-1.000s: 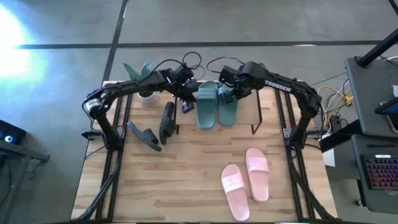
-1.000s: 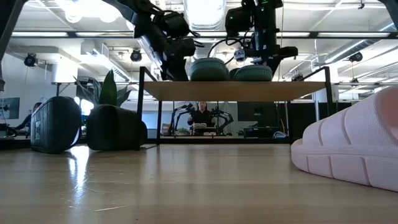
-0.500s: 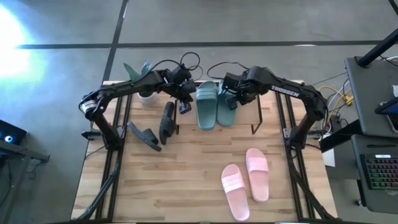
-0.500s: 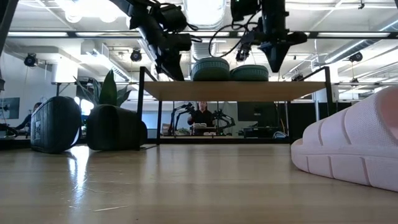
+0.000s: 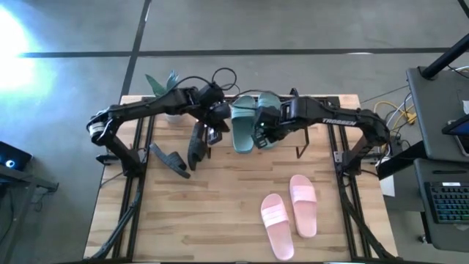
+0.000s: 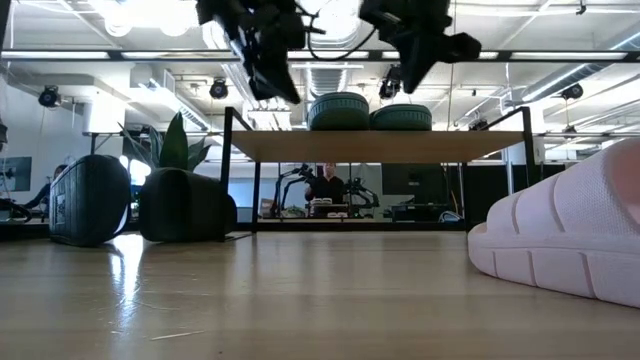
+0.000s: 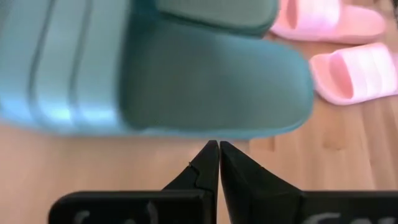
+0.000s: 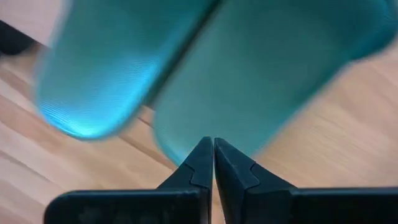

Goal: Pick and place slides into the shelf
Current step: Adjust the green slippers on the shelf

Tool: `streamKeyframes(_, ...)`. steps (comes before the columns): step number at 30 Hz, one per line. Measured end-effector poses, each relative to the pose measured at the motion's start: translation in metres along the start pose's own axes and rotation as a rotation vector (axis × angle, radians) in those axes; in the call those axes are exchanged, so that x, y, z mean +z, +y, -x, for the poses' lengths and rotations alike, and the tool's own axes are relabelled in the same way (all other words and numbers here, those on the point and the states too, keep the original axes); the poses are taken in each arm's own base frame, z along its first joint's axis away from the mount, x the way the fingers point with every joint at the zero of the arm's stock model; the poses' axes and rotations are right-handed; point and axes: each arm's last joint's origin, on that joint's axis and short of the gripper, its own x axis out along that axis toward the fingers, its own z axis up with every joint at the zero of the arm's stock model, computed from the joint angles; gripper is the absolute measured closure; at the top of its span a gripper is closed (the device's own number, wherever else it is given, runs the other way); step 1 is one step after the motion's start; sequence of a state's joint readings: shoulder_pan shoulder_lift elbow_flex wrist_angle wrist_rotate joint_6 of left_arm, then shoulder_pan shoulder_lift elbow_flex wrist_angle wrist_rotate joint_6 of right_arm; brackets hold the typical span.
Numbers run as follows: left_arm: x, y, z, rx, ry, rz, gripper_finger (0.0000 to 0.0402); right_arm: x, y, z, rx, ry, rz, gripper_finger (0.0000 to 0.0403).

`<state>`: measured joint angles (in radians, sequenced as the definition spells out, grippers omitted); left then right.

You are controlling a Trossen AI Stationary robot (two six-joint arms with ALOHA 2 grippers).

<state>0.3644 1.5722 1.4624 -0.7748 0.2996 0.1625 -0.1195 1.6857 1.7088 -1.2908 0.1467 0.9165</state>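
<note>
On table, L to R: black slides (image 5: 183, 150) lie beside shelf (image 6: 380, 146); left gripper (image 5: 213, 132) pinched tight, empty, by green pair (image 5: 249, 123) atop shelf; right gripper (image 5: 261, 136) likewise closed, empty, over them; pink pair (image 5: 289, 213) nearer front.

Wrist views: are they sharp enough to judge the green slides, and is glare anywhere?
Left wrist view: the dark green rubber slides are smeared and soft, the shut left gripper crisp. Right wrist view: the same green pair is blurred, the shut right gripper sharp. High view: bright glare on the floor at the picture's left edge. Low view: ceiling lights blow out; the pale pink slide looms soft.
</note>
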Motion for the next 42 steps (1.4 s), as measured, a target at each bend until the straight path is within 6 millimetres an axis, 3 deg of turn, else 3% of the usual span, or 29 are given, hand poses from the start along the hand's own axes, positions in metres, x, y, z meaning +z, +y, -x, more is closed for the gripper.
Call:
streamKeyframes(6, 0.004, -0.012, -0.017, -0.033, -0.004, -0.039, 0.0401, -0.002, 0.003, -0.02, -0.025, 0.004, -0.016, 0.0394)
streamKeyframes(13, 0.005, -0.009, -0.032, -0.032, -0.007, -0.045, 0.0401, -0.013, 0.001, -0.04, -0.078, 0.04, -0.004, 0.0394)
streamKeyframes(23, 0.008, -0.005, -0.044, -0.027, -0.025, -0.051, 0.0401, -0.024, 0.009, -0.034, -0.069, 0.052, -0.011, 0.0394)
streamKeyframes(36, 0.012, -0.003, -0.044, 0.029, -0.068, -0.066, 0.0402, -0.038, 0.016, -0.031, -0.06, 0.064, -0.013, 0.0394)
streamKeyframes(42, 0.016, 0.0, -0.043, 0.065, -0.106, -0.078, 0.0402, -0.041, 0.014, -0.019, -0.051, 0.016, -0.008, 0.0394)
